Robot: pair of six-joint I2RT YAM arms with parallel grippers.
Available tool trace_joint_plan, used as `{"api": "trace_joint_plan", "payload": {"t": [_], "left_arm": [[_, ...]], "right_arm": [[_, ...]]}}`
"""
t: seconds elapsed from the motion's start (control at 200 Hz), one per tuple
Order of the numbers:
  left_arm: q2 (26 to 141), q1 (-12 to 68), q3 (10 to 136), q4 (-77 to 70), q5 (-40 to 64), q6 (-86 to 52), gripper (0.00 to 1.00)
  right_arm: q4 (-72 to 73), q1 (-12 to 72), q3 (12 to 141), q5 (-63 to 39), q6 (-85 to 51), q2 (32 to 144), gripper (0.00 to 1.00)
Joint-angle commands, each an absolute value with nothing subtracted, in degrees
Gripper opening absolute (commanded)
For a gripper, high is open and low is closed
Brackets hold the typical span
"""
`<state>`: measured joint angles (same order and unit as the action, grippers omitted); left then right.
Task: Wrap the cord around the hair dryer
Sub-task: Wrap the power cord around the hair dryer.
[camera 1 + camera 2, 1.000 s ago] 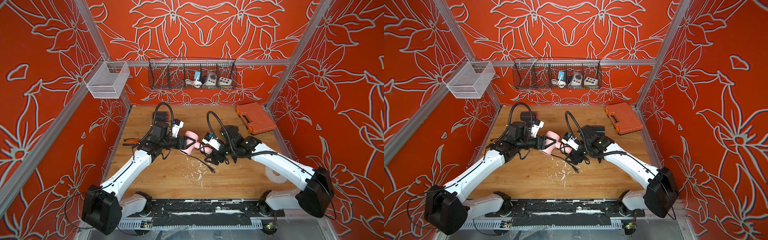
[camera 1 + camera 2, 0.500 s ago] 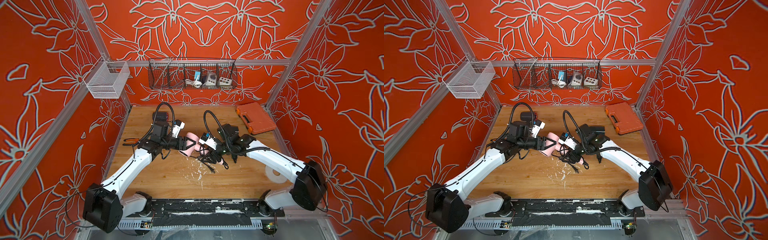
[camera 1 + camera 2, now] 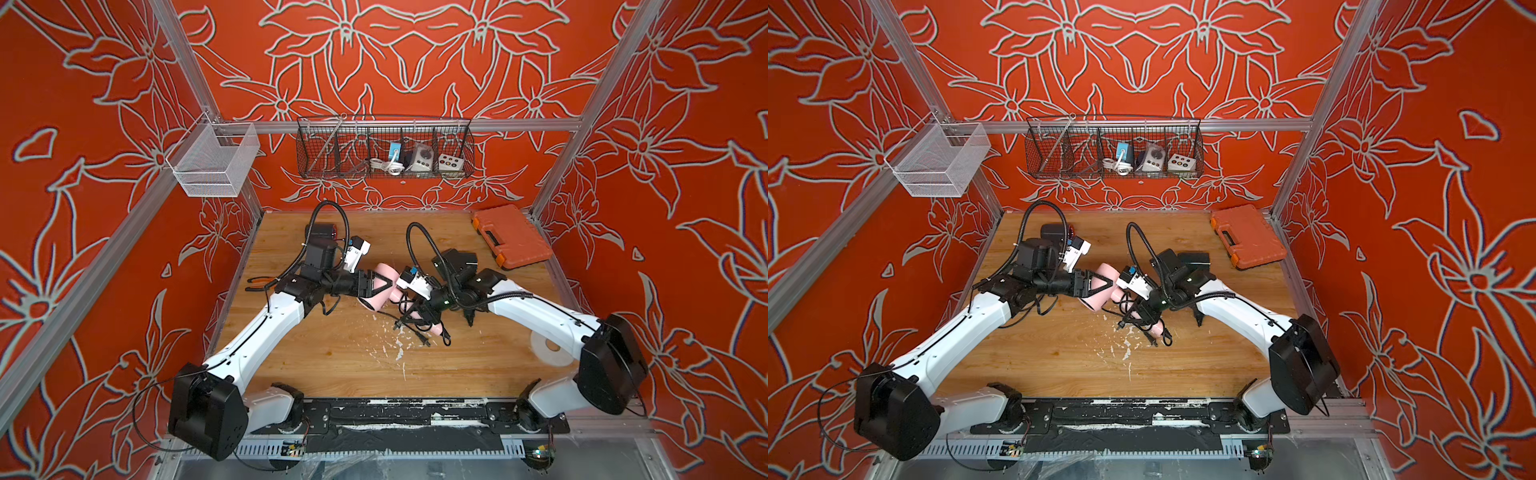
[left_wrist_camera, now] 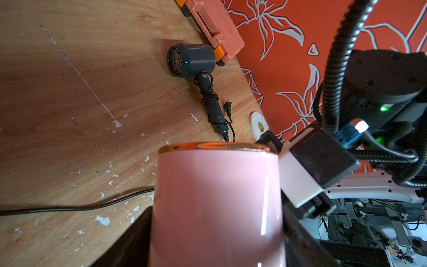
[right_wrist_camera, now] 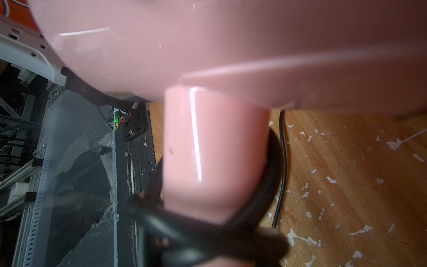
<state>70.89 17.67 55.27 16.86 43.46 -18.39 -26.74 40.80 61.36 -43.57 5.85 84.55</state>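
- The pink hair dryer (image 3: 376, 300) is at the middle of the wooden table (image 3: 332, 365), btw. the two arms. In both top views the barrel lies across and the handle goes toward the right arm. I cannot tell if it touches the wood.
- The left gripper (image 3: 380, 291) is clamped on the barrel. In the left wrist view the barrel (image 4: 217, 203) fills the gap, w/ a dark finger (image 4: 138, 233) at each side of it.
- The right gripper (image 3: 420, 312) is at the handle, among the cord loops. Its fingers are hidden in the top views and the right wrist view is too blurred there, so I cannot tell if it is apart or closed on sth.
- The black cord (image 3: 409, 323) makes some loose loops around the handle (image 5: 215, 150). In the right wrist view one thick blurred loop crosses near the handle end, and a thin piece (image 5: 280, 138) lies on the table just beside.
- Another piece of cord (image 4: 80, 207) runs over the table in the left wrist view.
- Also there: a dark hair dryer (image 4: 191, 60) w/ its own cord wound on its handle, near the orange case (image 4: 215, 25) and a white roll (image 4: 258, 124).
- On the back wall a black wire basket (image 3: 384, 153) holds small devices; a white mesh basket (image 3: 212, 166) hangs at the left wall.
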Motion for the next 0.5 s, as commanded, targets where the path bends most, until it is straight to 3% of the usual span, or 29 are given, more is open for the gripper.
{"api": "trace_joint_plan", "payload": {"t": [0.0, 0.045, 0.09, 0.165, 0.495], "left_arm": [[72.4, 18.3, 59.4, 9.7, 46.1, -19.9, 0.25], [72.7, 18.3, 59.9, 10.6, 45.1, -19.5, 0.46], [72.7, 18.3, 60.2, 11.2, 43.6, -19.2, 0.74], [72.4, 18.3, 60.4, 11.5, 40.5, -18.7, 0.98], [70.5, 18.3, 60.2, 10.3, 28.4, -19.1, 0.99]], "right_arm": [[-19.6, 41.7, 59.6, -47.8, 4.1, 83.2, 0.0], [-18.0, 40.9, 58.6, -47.5, 2.6, 82.7, 0.0], [-16.4, 39.9, 57.5, -47.5, 0.8, 82.3, 0.0], [-13.7, 38.2, 55.5, -47.4, -1.7, 81.6, 0.0], [-6.9, 30.7, 51.1, -42.5, -10.6, 83.2, 0.0]]}}
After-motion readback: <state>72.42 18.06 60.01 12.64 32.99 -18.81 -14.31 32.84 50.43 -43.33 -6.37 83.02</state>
